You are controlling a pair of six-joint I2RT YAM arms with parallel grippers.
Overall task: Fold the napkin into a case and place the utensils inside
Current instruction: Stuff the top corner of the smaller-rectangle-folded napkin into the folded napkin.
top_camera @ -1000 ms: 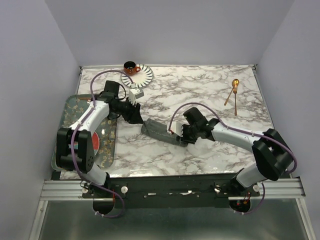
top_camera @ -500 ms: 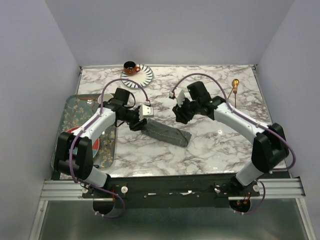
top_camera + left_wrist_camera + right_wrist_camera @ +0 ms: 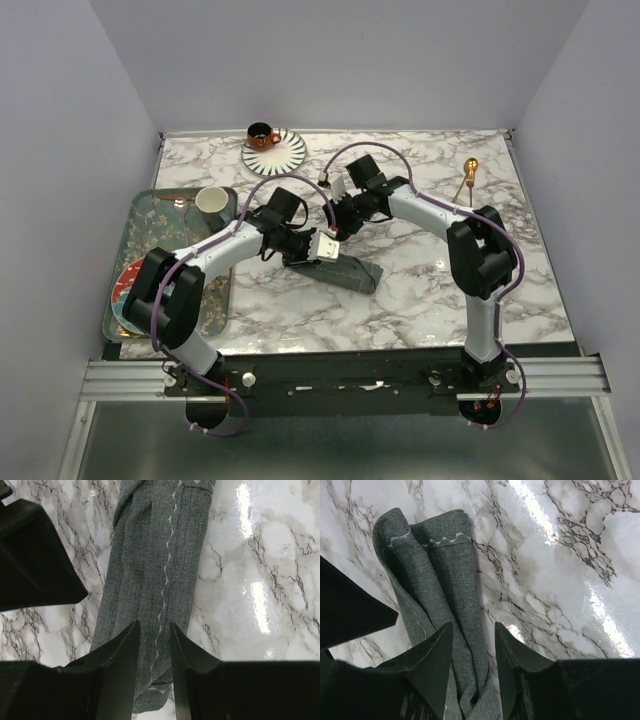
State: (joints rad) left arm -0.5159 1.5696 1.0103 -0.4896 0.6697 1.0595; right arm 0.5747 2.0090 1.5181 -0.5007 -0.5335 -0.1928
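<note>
Top external view has the case lying slantwise at mid-bench, in the same spot as half a second ago. A second ago the right end effector sat low at the case's right end, and the left end effector stood off its left end, by the tray. Since then the right arm has lifted off, swung far and folded back. The left arm has reached in from the tray side, so both end effectors now crowd the case's left end. That reach has uncovered a white cup on the tray. The utensils lie crossed near the far right edge, well apart from the case, both in sight. Left wrist view: fingers a little apart, either side of the zigzag stitch; whether they touch the cloth I cannot tell. Right wrist view: fingers likewise a little apart over the folded cloth, its stitched end lying ahead.
</note>
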